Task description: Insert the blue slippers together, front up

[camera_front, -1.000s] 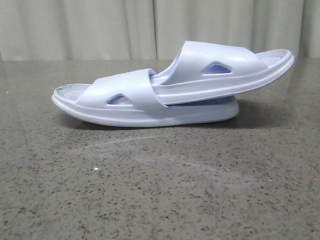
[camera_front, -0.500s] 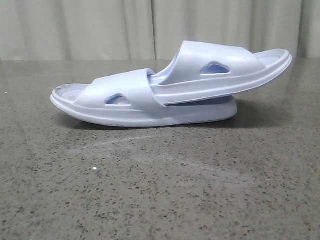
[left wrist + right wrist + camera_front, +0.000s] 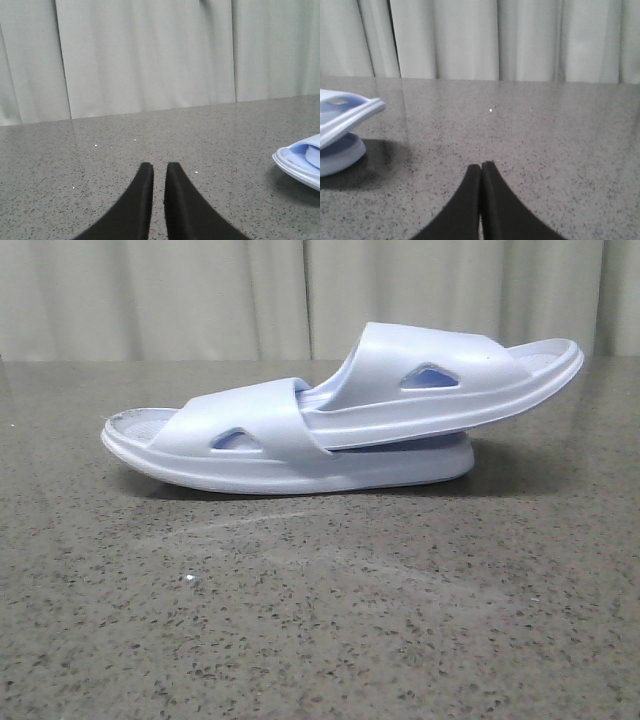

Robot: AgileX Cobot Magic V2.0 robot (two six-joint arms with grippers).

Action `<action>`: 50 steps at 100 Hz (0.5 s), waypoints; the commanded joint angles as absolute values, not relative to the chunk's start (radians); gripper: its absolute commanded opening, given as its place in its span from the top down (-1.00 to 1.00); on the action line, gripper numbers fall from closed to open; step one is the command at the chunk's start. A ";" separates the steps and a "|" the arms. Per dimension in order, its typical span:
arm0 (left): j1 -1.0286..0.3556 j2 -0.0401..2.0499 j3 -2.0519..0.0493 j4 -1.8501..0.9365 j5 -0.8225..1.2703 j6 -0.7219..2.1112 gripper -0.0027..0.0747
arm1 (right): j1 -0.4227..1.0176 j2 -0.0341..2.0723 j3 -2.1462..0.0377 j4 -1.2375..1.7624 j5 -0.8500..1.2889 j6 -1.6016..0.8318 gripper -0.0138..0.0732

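Already the blue slippers (image 3: 340, 420) sit nested strap-up, so with my left gripper (image 3: 159, 172) slightly open and right gripper (image 3: 480, 170) clenched, both empty, I'd judge only checking remains.

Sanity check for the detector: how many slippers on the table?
2. The lower slipper lies flat on the table; the upper slipper rests tilted on it, one end tucked under its strap, the other raised at right. Nothing suggests more hidden.
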State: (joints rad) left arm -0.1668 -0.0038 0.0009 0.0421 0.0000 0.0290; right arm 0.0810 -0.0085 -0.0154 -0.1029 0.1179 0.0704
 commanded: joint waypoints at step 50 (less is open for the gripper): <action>-0.174 -0.033 0.011 0.038 -0.078 0.019 0.89 | 0.076 -0.031 0.031 -0.182 -0.032 0.174 0.93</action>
